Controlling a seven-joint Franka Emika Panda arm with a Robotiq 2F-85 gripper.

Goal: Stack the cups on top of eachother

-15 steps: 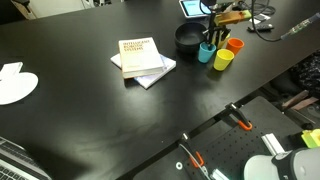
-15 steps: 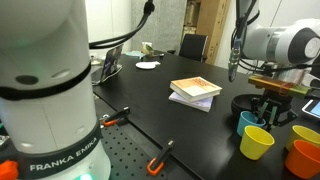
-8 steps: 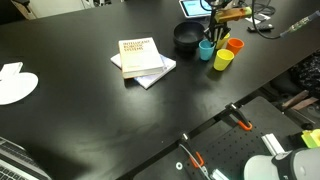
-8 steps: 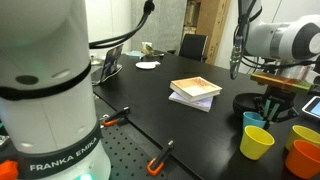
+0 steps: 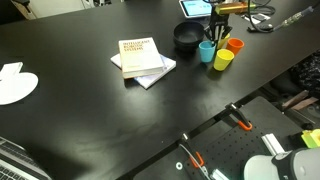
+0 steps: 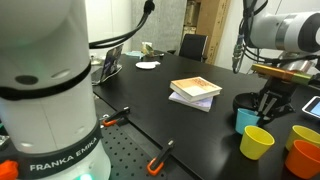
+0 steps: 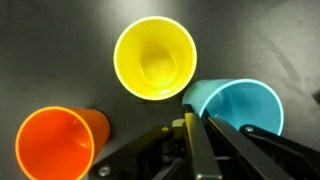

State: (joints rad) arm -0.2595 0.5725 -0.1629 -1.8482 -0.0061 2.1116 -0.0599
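Raised since the preceding frames, the gripper (image 6: 267, 106) hangs above the cluster of cups, jaws pressed together and clamped on the teal-blue cup's rim. In the wrist view its tip lies over the rim of the teal-blue cup (image 7: 240, 110). The two yellow cups (image 7: 155, 58) and orange cup (image 7: 55, 145) stand upright nearby, all four unstacked on the black table (image 5: 80, 120). The teal-blue cup stands just beside the black bowl (image 5: 187, 37); the book (image 5: 141, 57) lies well apart.

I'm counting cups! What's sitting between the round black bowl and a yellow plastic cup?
The teal-blue plastic cup stands between the round black bowl and a yellow plastic cup, seen in both exterior views.
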